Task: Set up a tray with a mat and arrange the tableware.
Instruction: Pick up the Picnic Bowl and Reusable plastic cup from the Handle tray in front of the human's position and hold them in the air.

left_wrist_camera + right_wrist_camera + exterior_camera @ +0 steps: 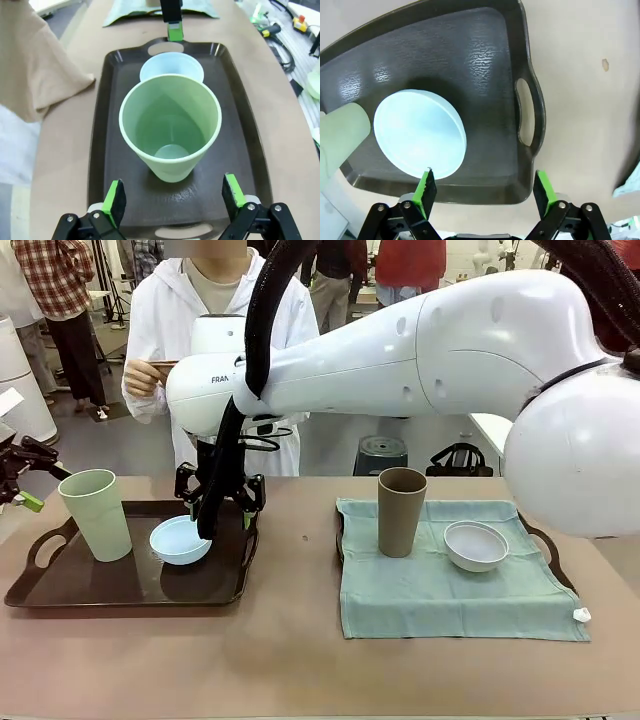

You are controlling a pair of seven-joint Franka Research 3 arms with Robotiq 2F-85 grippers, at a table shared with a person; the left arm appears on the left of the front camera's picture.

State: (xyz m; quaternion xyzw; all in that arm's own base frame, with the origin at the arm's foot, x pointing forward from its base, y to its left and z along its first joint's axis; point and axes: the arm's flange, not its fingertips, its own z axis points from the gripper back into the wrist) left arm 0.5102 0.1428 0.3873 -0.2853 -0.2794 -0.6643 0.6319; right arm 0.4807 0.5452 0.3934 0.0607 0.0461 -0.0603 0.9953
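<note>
A dark brown tray (90, 585) on the left holds a pale green cup (96, 514) and a light blue bowl (180, 540). My right gripper (219, 508) reaches across and hangs open just above the bowl's far right rim. From the right wrist, the open gripper (482, 187) has one finger (426, 187) at the bowl's (419, 132) edge. My left gripper (25, 480) stands open at the table's left edge, facing the green cup (170, 127) without touching it; its own view shows it open (172, 200). On the right, a teal mat (450, 590) covers a second tray (545, 540) and carries a brown cup (401, 510) and a white bowl (476, 545).
A person in a white coat (170, 310) stands across the table, one hand (145, 375) raised with a small object. Bare tabletop (295, 570) separates the two trays. A beige cloth (30, 65) shows at the table's far edge in the left wrist view.
</note>
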